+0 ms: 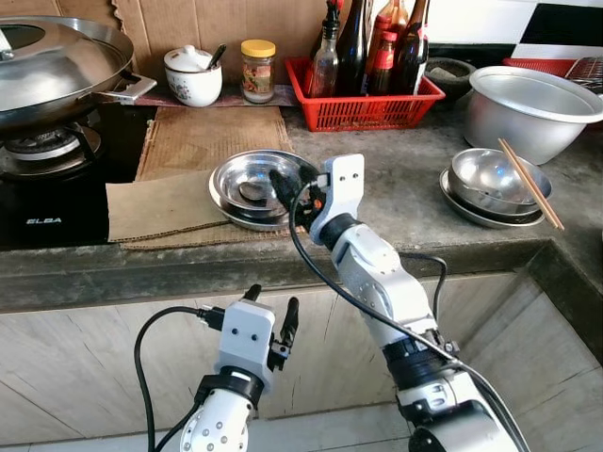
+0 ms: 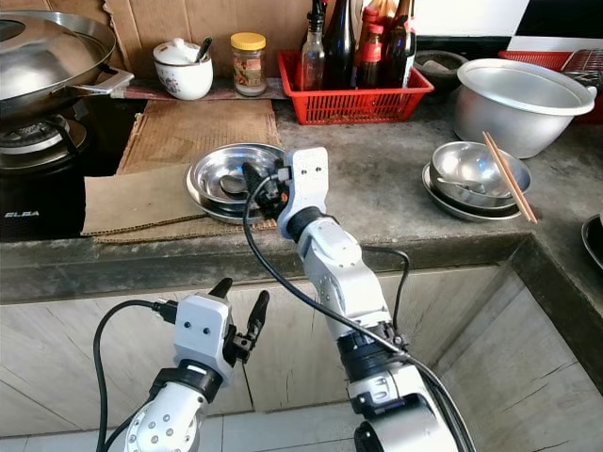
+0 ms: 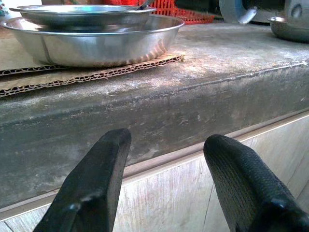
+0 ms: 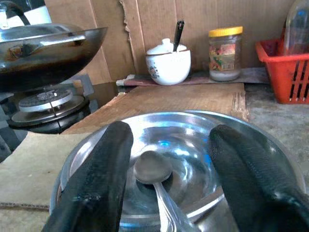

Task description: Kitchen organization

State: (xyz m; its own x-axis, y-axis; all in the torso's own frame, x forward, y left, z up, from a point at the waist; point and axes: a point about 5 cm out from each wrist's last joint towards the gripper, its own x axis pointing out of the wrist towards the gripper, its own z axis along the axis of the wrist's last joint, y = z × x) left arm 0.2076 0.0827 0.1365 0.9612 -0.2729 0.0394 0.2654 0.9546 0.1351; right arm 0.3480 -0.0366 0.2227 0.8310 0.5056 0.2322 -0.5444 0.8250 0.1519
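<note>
Over the stacked steel bowls (image 1: 247, 185), right gripper (image 4: 164, 181) hovers spread wide, spoon (image 4: 153, 175) lying inside beneath it; better drop straight, straddle the handle, then pinch; left gripper (image 1: 270, 318) waits open below

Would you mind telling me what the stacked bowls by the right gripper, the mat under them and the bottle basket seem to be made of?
Stacked bowls: apparently stainless steel, polished, with mirror-like reflections. Mat: brown corrugated cardboard, with fluting visible at its edge. Bottle basket: probably red moulded plastic, with a slotted wall.
</note>
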